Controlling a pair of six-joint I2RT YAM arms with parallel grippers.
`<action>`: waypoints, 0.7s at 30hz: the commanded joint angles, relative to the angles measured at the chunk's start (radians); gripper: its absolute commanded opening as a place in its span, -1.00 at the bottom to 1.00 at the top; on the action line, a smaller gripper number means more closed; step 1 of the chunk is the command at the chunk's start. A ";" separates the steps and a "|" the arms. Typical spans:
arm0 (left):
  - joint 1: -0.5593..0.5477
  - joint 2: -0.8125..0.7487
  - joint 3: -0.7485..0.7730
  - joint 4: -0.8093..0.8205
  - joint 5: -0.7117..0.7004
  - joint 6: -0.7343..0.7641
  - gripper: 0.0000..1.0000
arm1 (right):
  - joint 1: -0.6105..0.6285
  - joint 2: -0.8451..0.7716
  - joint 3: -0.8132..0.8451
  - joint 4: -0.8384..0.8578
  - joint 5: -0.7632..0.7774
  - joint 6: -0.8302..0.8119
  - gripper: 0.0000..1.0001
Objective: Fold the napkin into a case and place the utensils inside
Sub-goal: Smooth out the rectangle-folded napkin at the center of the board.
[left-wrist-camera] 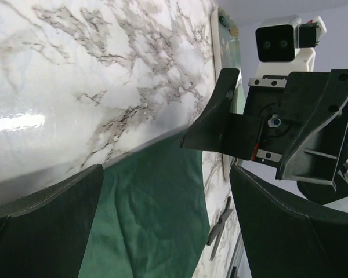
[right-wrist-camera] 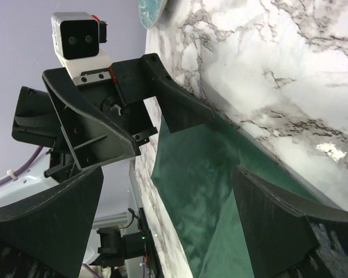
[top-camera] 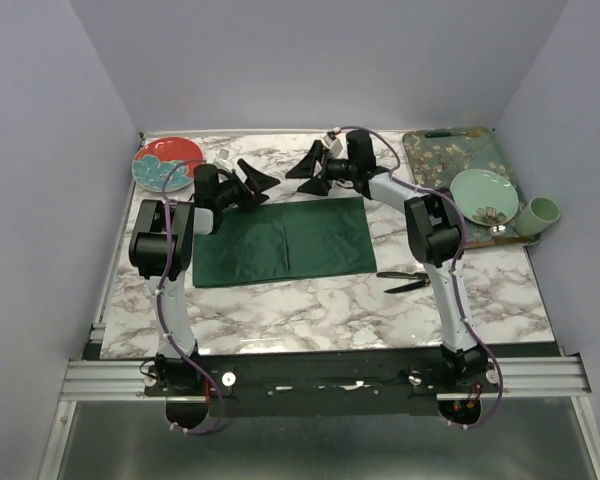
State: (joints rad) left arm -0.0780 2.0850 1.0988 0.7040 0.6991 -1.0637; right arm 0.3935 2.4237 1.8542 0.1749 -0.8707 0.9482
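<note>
The dark green napkin (top-camera: 285, 240) lies flat on the marble table as a wide rectangle with a crease down its middle. Both grippers hover just above its far edge, facing each other. My left gripper (top-camera: 257, 186) is open over the far left part, with cloth (left-wrist-camera: 156, 214) and marble showing between its fingers. The right gripper (top-camera: 310, 172) is open over the far middle, above the marble at the cloth's edge, and holds nothing. Two black utensils (top-camera: 405, 280) lie crossed on the table right of the napkin, also seen as utensils (left-wrist-camera: 220, 223) in the left wrist view.
A red and teal plate (top-camera: 168, 163) sits at the far left. At the far right a teal floral tray (top-camera: 450, 160) carries a pale green plate (top-camera: 483, 197), with a green cup (top-camera: 541, 213) beside it. Walls enclose the table on three sides.
</note>
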 commanded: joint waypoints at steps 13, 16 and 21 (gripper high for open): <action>0.070 0.104 -0.060 0.110 0.069 -0.055 0.97 | -0.050 0.081 -0.105 -0.012 0.064 0.035 1.00; 0.118 0.093 -0.080 0.112 0.091 -0.053 0.98 | -0.058 0.066 -0.112 -0.044 0.098 0.014 1.00; 0.199 0.066 -0.093 0.057 0.117 0.019 0.97 | -0.073 0.061 -0.113 -0.061 0.104 0.014 1.00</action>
State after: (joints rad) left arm 0.0429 2.1635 1.0416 0.8452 0.7883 -1.1339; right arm 0.3489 2.4836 1.7733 0.1997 -0.8581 1.0019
